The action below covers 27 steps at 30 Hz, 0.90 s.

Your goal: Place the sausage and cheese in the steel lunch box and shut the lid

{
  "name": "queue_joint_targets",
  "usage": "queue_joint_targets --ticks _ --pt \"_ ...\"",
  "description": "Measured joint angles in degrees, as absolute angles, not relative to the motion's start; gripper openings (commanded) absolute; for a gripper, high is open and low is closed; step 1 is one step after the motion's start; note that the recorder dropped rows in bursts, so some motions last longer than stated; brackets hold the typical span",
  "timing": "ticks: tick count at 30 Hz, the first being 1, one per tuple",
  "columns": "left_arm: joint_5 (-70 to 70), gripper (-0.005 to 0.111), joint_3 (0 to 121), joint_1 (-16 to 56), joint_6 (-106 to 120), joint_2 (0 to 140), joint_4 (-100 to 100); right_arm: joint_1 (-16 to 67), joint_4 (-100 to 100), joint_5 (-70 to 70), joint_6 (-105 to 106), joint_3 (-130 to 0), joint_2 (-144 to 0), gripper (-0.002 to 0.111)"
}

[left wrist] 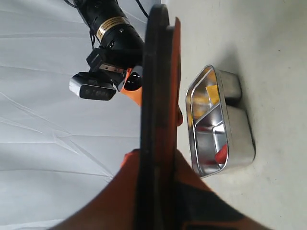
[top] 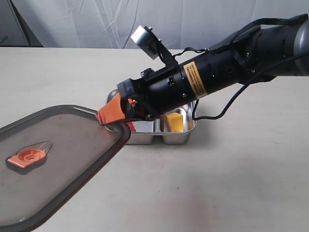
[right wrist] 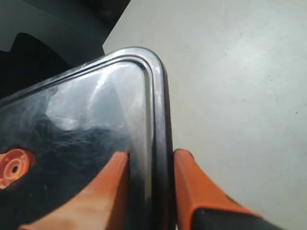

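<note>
The dark translucent lid hangs tilted at the lower left, its orange valve tab facing up. My right gripper is shut on the lid's far corner rim, its orange fingers on either side of the rim. My left gripper is shut on the lid, which shows edge-on; that gripper lies outside the exterior view. The steel lunch box sits behind the lid's corner. The cheese lies in its smaller compartment and the red sausage in the larger one.
The right arm stretches over the lunch box from the upper right, with a cable looping beside it. Beige tabletop lies to the right and front. A white cloth backdrop runs behind the table.
</note>
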<state>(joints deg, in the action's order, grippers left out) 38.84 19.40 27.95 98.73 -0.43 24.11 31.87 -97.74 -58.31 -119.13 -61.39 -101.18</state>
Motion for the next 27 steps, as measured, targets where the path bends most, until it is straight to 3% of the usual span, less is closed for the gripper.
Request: queue_joint_targets --ticks 2,7,9,27 --pt "38.8 0.000 19.4 27.9 98.7 -0.5 24.0 32.9 -97.7 -57.0 -119.1 -61.4 -101.4 0.031" --pt "38.6 0.000 19.4 27.9 98.7 -0.6 23.6 34.9 -98.0 -55.1 -119.1 -61.3 -101.4 0.062" --pt "37.5 0.000 19.4 27.9 98.6 -0.6 23.6 35.5 -98.3 -56.1 -119.1 -61.3 -101.4 0.068" --pt "32.5 0.000 19.3 27.9 98.6 -0.6 23.8 35.5 -98.6 -59.1 -119.1 -61.3 -101.4 0.067"
